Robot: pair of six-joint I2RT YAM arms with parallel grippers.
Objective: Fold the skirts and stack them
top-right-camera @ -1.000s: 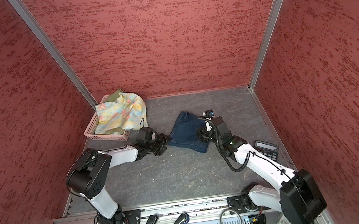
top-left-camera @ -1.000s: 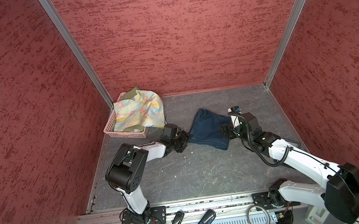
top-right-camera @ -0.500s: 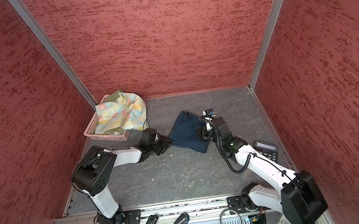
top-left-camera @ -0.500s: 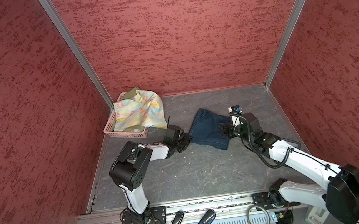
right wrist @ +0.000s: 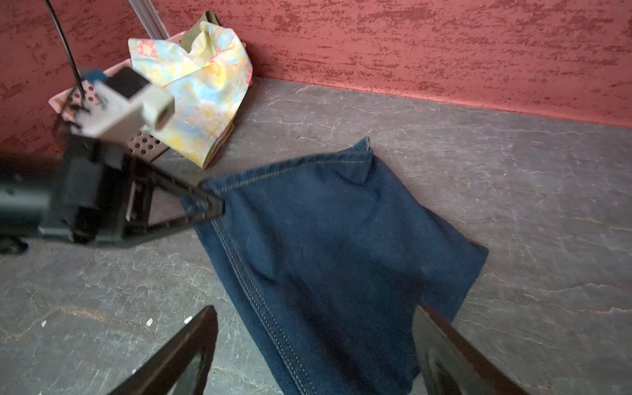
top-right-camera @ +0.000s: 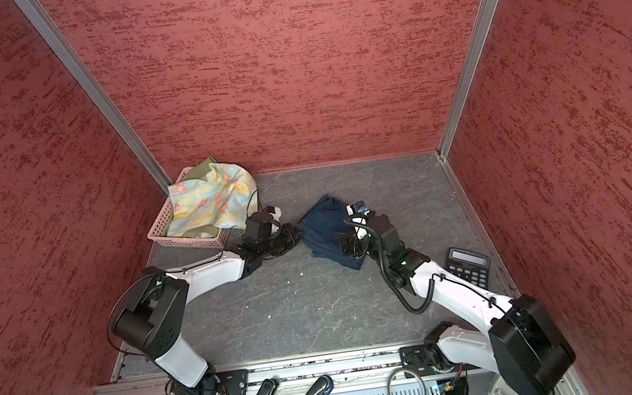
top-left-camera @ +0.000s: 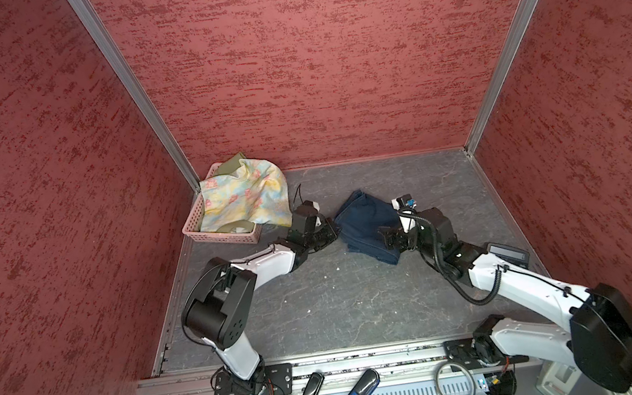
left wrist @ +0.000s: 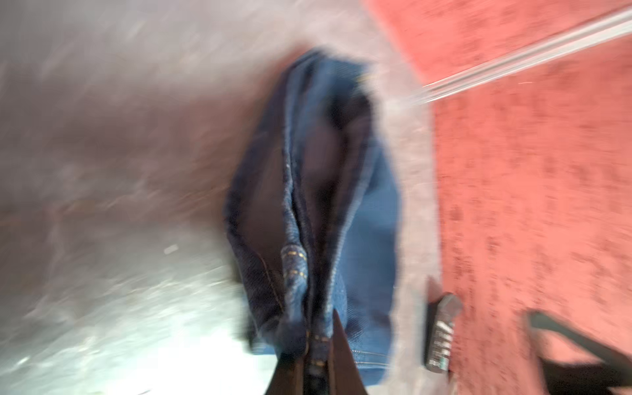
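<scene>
The dark blue denim skirt lies folded on the grey floor between both arms. My left gripper is shut on the skirt's left corner seam. My right gripper hovers open over the skirt's near right part, jaws wide on either side of the cloth. The floral pastel skirt drapes over the pink basket, with the olive skirt peeking out behind it.
A black calculator lies on the floor by the right wall. A stapler, a blue device and a cable ring sit on the front rail. Red walls close in three sides.
My left gripper slid right to the denim skirt's corner and closed on it. My right gripper stayed over the skirt and opened a little wider.
</scene>
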